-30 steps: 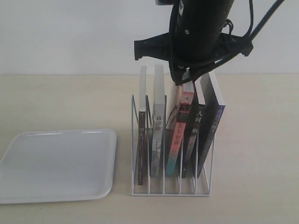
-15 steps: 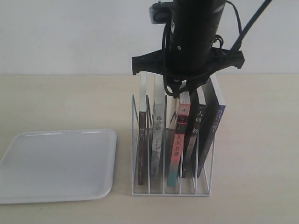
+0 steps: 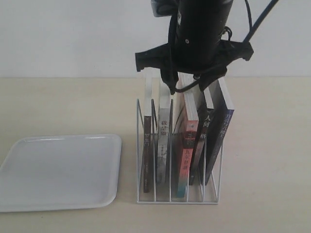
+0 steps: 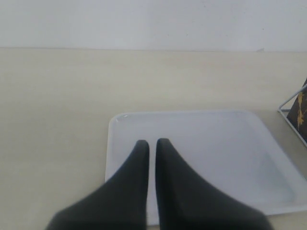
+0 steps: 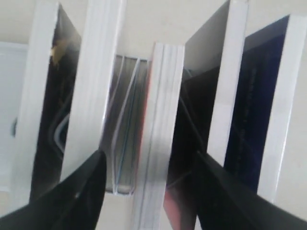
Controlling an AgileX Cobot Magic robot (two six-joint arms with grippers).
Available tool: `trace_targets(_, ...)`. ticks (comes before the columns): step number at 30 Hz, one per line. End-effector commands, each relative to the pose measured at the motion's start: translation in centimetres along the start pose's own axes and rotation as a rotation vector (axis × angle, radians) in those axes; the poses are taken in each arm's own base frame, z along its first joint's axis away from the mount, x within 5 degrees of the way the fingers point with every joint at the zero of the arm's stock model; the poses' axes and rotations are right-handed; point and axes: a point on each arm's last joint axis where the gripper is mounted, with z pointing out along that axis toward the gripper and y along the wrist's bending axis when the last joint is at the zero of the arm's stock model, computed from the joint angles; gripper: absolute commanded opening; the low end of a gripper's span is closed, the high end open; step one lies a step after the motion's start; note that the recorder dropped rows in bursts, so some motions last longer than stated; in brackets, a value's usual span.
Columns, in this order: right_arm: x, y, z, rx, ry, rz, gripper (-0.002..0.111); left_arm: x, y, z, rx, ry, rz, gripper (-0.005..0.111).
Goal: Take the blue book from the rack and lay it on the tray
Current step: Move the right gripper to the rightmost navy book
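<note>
blue book: stands in the rightmost slot of the rack, spine toward the near side, leaning with its top toward the right; nothing grips it. in the right wrist view its navy cover and white page edges show just beyond one finger.
rack: white wire, on the table right of the tray and apart from it; five books stand in it. one corner shows in the left wrist view.
black-spined book: just left of the blue book, leaning the same way.
red-and-teal-spined book: middle slot, its top edge between the right gripper's fingers.
grey-spined book: second slot from the left, upright.
brown-spined book: leftmost slot, upright.
right gripper: hangs over the top of the rack, pointing down; its jaws are partly open and released, one finger on each side of the red-and-teal-spined book's top, with a gap showing at both sides.
tray: flat on the table at the near left, nothing on it.
left gripper: seen only from its own wrist, short of the tray on its near side; fingers drawn together with a thin slit between, clenched on nothing.
table: pale wood tone.
wall: plain white, at the far side.
</note>
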Motion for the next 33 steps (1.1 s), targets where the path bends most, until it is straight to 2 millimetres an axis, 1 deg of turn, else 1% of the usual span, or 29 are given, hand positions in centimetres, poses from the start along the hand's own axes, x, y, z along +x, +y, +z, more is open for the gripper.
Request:
trace_targets(1,-1.1,-0.4,-3.1,-0.058,-0.081,-0.012,0.052,0.1,0.0,0.0,-0.001,-0.004,0.001,0.005)
trace_targets(6,-1.5,-1.1,-7.1,-0.111,-0.182,-0.051,0.052,0.1,0.0,0.0,-0.001,-0.004,0.001,0.005)
trace_targets(12,-1.4,-2.8,-10.1,-0.061,-0.291,-0.061,0.052,0.1,0.0,0.0,-0.001,-0.004,0.001,0.005)
trace_targets(14,-1.3,-3.0,-10.3,-0.067,-0.294,-0.058,0.052,0.1,0.0,0.0,-0.001,-0.004,0.001,0.005)
trace_targets(16,-1.3,-3.0,-10.3,-0.074,-0.289,-0.052,0.048,0.1,0.0,0.0,-0.001,-0.004,0.001,0.005)
trace_targets(18,-1.3,-2.9,-10.1,-0.074,-0.283,-0.050,0.039,0.1,0.0,0.0,-0.001,-0.004,0.001,0.005)
trace_targets(21,-1.4,-2.8,-9.8,-0.067,-0.277,-0.080,0.029,0.1,0.0,0.0,-0.001,-0.004,0.001,0.005)
trace_targets(24,-1.7,-3.4,-9.6,-0.064,-0.272,-0.059,0.033,0.1,0.0,0.0,-0.001,-0.004,0.001,0.005)
trace_targets(25,-1.9,-4.1,-9.2,-0.059,-0.260,-0.034,0.039,0.1,0.0,0.0,-0.001,-0.004,0.001,0.005)
trace_targets(26,-2.0,-4.6,-8.8,-0.047,-0.249,-0.026,0.043,0.1,0.0,0.0,-0.001,-0.004,0.001,0.005)
trace_targets(28,-1.9,-5.5,-7.7,-0.016,-0.216,-0.007,0.046,0.1,0.0,0.0,-0.001,-0.004,0.001,0.005)
trace_targets(29,-1.6,-6.4,-6.1,0.017,-0.168,0.004,0.047,0.1,0.0,0.0,-0.001,-0.004,0.001,0.005)
trace_targets(30,-1.4,-6.7,-5.5,0.029,-0.148,0.008,0.047,0.1,0.0,0.0,-0.001,-0.004,0.001,0.005)
trace_targets(31,-1.0,-7.3,-4.4,0.045,-0.107,0.017,0.047,0.1,0.0,0.0,-0.001,-0.004,0.001,0.005)
trace_targets(33,-0.7,-7.2,-3.8,0.053,-0.085,0.011,0.047,0.1,0.0,0.0,-0.001,-0.004,0.001,0.005)
